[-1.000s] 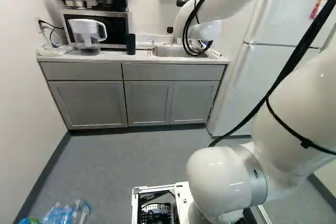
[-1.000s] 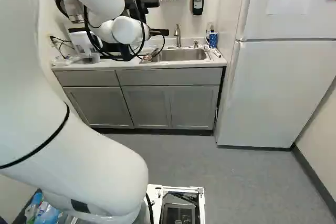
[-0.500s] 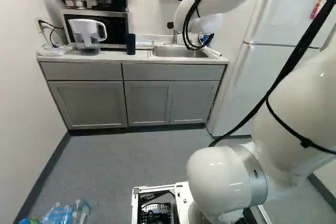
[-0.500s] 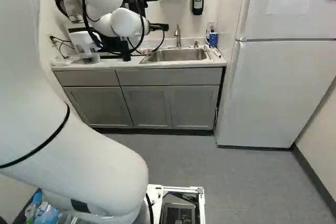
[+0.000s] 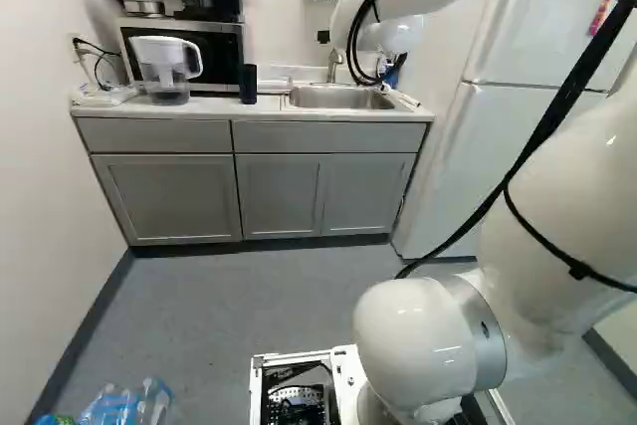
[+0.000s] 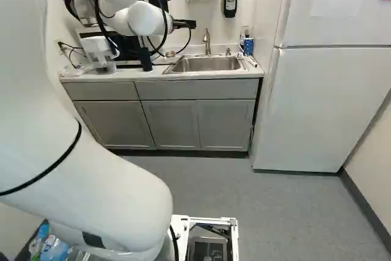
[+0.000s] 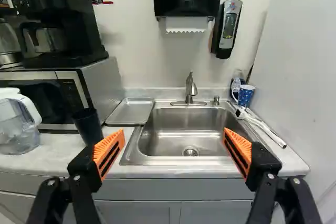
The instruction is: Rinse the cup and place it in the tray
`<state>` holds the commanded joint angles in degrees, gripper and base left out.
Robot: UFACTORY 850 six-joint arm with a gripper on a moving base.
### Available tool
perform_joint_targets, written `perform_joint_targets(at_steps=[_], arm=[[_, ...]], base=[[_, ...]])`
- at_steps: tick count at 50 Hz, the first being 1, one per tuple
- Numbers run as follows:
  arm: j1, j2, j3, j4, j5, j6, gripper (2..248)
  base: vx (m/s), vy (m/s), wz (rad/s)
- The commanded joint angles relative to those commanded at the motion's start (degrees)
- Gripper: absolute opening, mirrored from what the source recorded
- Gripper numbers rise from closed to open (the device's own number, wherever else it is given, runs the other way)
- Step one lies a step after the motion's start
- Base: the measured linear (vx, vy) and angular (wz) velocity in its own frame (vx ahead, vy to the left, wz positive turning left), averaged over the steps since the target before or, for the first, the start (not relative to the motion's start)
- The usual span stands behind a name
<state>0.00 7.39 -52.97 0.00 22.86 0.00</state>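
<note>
Beside the sink (image 7: 184, 120), near the fridge (image 7: 299, 77), your blue cup (image 7: 245, 96) stands outside the tray (image 7: 130, 113), and your claw (image 7: 174, 132) is spread wide and empty, so washing and putting away both seem left.

Speckled blue cup (image 7: 246, 96) and flat metal tray (image 7: 131, 112) flank the sink (image 7: 178, 118).
</note>
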Motion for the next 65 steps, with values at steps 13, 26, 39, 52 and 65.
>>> perform_joint_targets(at_steps=[13, 26, 39, 52, 65], arm=[[0.0, 0.0, 0.0, 0.0, 0.0, 0.0, 247], [0.0, 0.0, 0.0, 0.0, 0.0, 0.0, 247], [0.0, 0.0, 0.0, 0.0, 0.0, 0.0, 247], [0.0, 0.0, 0.0, 0.0, 0.0, 0.0, 247], [0.0, 0.0, 0.0, 0.0, 0.0, 0.0, 247]], base=[[0.0, 0.0, 0.0], [0.012, -0.006, -0.001], [0.066, -0.031, -0.002], [0.087, -0.048, -0.003], [0.104, -0.064, 0.002]])
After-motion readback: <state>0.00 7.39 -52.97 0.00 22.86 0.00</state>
